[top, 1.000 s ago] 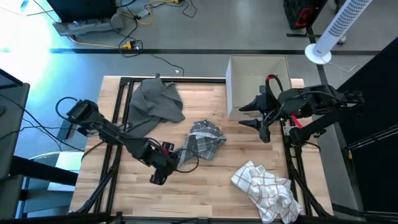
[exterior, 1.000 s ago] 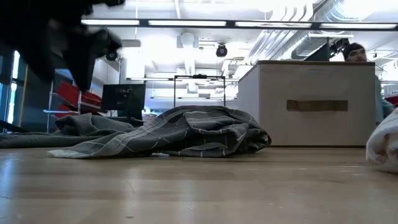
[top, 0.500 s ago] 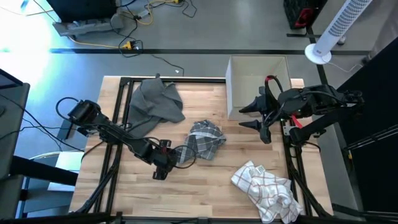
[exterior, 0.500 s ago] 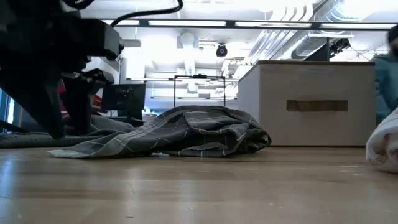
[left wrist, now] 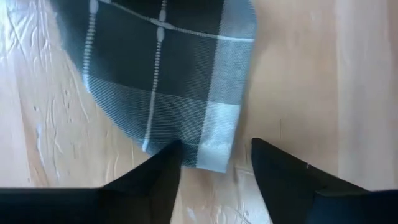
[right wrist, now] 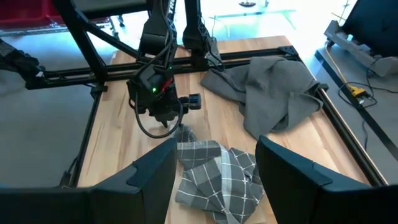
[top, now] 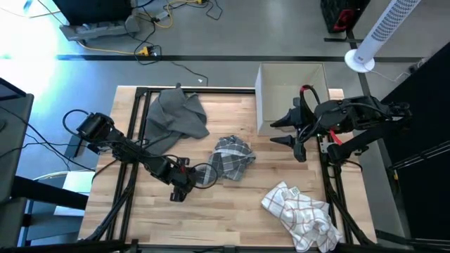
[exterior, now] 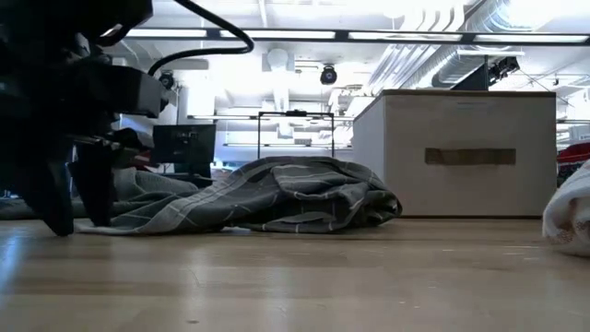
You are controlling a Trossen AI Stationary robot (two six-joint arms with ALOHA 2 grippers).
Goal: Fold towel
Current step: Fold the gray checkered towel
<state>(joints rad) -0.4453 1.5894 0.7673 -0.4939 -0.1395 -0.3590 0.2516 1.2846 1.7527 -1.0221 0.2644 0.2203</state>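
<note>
Three towels on the table: checked grey towel (top: 232, 157), plain grey one (top: 177, 116), white one (top: 301, 213). Left gripper (left wrist: 214, 171) spread wide at the checked corner; right gripper (top: 287, 131) wide, idle.

Dark grey checked towel (top: 230, 157) with thin pale lines, lying crumpled in a loose heap near the middle of the wooden table (top: 232, 211). From table height it forms a low rumpled mound (exterior: 277, 194). One flat corner (left wrist: 214, 146) with a pale hem rests on the wood, pointing toward the left side.
</note>
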